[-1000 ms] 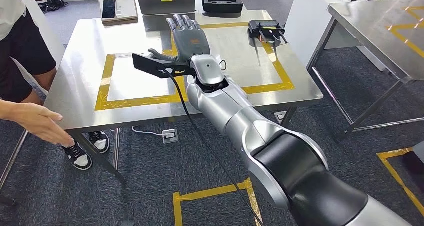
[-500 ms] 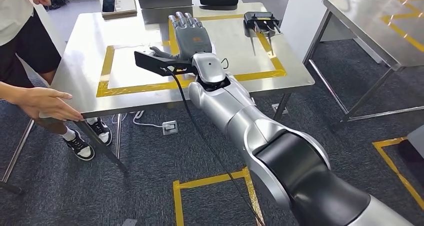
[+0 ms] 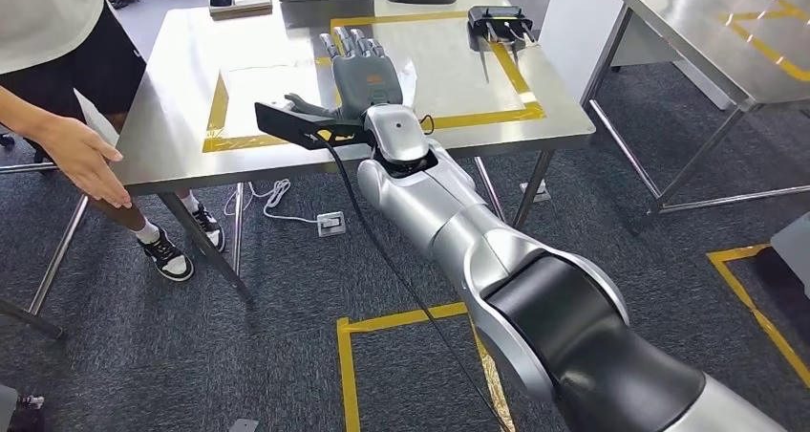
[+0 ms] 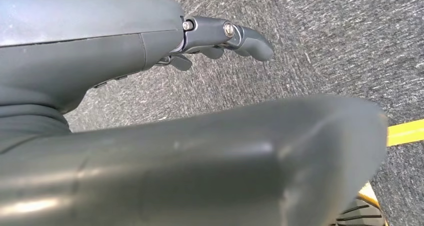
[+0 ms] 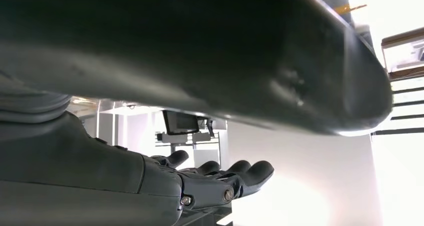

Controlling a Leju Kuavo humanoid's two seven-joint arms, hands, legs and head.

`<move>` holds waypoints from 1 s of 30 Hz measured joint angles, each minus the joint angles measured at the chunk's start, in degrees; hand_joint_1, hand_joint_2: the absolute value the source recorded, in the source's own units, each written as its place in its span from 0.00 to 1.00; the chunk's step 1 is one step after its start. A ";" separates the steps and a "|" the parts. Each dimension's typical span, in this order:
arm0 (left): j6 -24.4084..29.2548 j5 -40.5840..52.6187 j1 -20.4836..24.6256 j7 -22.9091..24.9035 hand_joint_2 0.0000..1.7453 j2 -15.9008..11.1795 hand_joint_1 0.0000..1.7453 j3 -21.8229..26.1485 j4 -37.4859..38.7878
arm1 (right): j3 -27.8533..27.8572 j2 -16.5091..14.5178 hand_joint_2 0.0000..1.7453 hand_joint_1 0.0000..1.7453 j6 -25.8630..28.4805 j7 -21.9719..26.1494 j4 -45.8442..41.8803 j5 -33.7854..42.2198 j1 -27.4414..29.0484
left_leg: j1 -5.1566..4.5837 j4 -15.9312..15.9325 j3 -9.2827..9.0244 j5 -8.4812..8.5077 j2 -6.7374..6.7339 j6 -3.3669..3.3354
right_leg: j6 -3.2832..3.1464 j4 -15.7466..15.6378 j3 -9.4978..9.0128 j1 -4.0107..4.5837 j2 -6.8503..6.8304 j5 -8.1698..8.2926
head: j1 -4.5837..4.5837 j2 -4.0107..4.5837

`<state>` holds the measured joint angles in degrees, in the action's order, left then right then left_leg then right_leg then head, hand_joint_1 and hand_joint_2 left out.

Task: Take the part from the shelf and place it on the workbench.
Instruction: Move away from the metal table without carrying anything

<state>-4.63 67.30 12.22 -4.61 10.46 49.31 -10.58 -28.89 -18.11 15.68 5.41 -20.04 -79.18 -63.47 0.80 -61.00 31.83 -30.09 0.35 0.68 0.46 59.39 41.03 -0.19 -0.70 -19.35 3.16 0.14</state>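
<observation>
The robot's right arm (image 3: 497, 260), silver with a black band near the shoulder, reaches forward and up through the head view; its rounded silver wrist housing (image 3: 394, 131) sits just behind the grey right hand (image 3: 365, 69); that hand lies flat, back upward, its fingers (image 3: 351, 42) straight and side by side, the thumb (image 3: 301, 104) stretched out to the side; nothing is held in it; a flat black bracket (image 3: 291, 121) juts sideways from the wrist, and a black cable (image 3: 382, 250) trails down along the forearm; in the left wrist view the dark grey left hand (image 4: 150, 51) hangs with its fingers (image 4: 240, 36) gently curved, holding nothing.
</observation>
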 joint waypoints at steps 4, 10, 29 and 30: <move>0.00 0.00 -0.03 0.02 0.00 0.05 0.00 0.00 0.03 | -0.01 0.25 0.00 0.00 -0.02 -0.03 0.07 -0.01 0.10 | 0.13 0.08 2.76 2.76 -0.17 -1.46 | 1.17 8.55 2.99 -0.22 0.31 -8.61 | 0.19 0.00; 0.00 -0.01 -0.09 0.02 0.00 0.09 0.00 0.00 0.03 | -0.01 0.20 0.00 0.00 0.00 -0.02 0.10 0.01 0.52 | -0.32 0.03 7.65 6.79 -0.16 -1.48 | -0.67 10.27 -3.58 0.50 0.60 -9.46 | 0.17 0.00; 0.02 -0.07 -0.22 0.09 0.00 -0.04 0.00 0.00 -0.01 | -0.01 -0.17 0.00 0.00 0.01 0.09 0.10 0.58 0.89 | -0.01 0.52 -0.34 -0.14 0.09 1.24 | -0.73 0.02 -1.06 0.10 0.19 -1.93 | 0.24 -0.01; 0.02 -0.07 -0.25 0.14 0.00 -0.02 0.00 0.00 -0.01 | -0.01 -0.11 0.00 0.00 -0.05 0.17 0.12 0.83 1.00 | 0.06 0.46 -0.06 0.15 0.08 0.53 | -0.45 0.00 -0.98 0.12 0.22 -1.60 | 0.23 -0.01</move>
<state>-4.61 67.23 11.97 -4.47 10.44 49.31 -10.60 -28.89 -18.22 15.63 5.58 -19.92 -78.36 -62.47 0.86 -60.54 31.77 -29.95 0.43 1.22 0.01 59.38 40.05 -0.07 -0.48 -20.94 3.39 0.13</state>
